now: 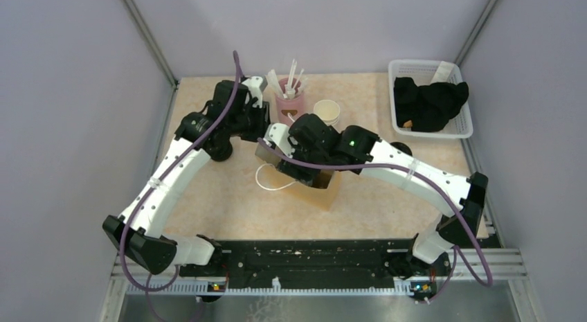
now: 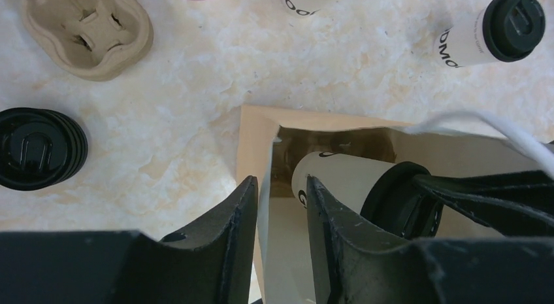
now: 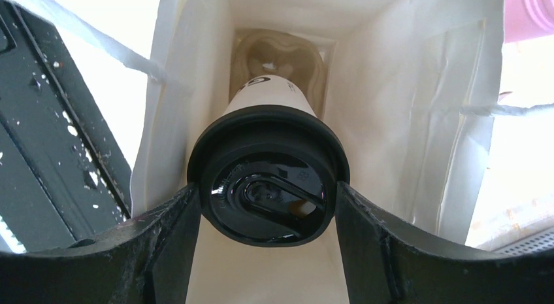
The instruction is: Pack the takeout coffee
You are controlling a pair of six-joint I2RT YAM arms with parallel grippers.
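Inside the paper bag [image 3: 405, 121], right gripper [image 3: 268, 199] clamps a lidded coffee cup [image 3: 271, 95] for lowering; left gripper [image 2: 281, 183], narrowly parted, straddles its nine-o'clock wall, about to grip it.

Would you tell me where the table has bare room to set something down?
Free: the strip between the paper bag and the near rail, and the patch bordered by cup carrier, lid stack and bag. Crowded: around the pink holder and cup stack.
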